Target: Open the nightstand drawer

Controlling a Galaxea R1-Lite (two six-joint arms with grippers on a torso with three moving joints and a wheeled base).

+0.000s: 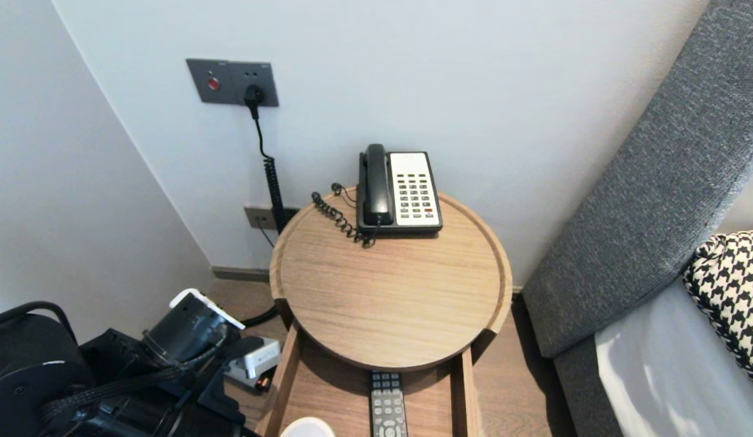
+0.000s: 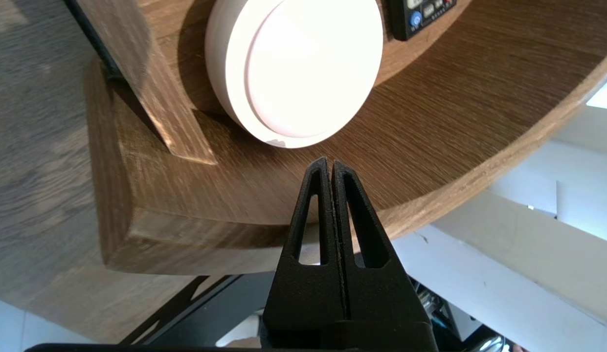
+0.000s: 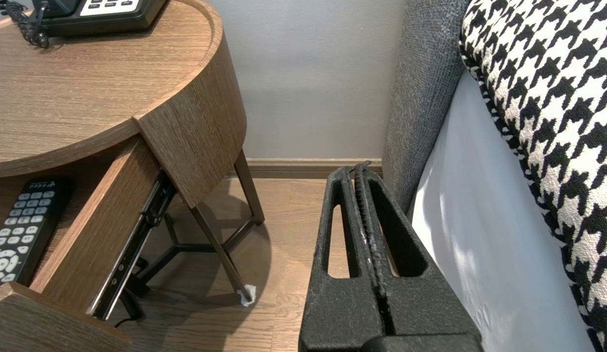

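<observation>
My left gripper (image 2: 329, 164) is shut with nothing between its fingers. Its tips hover over the curved front of the open drawer (image 2: 430, 127), just short of a round white disc (image 2: 298, 68) lying inside. A black remote (image 2: 420, 14) lies beside the disc; in the head view the remote (image 1: 387, 403) and the disc (image 1: 307, 428) sit in the drawer (image 1: 283, 382) under the tabletop. The left arm (image 1: 182, 340) reaches in from the lower left. My right gripper (image 3: 357, 168) is shut and empty, parked high in front of the gap between the table and the bed.
A round wooden bedside table (image 1: 327, 303) carries a black-and-white desk phone (image 1: 400, 191) with a coiled cord at the back. The grey headboard (image 1: 649, 194), the bed and a houndstooth pillow (image 1: 731, 285) stand to the right. A wall lies to the left, with sockets (image 1: 232, 82) behind.
</observation>
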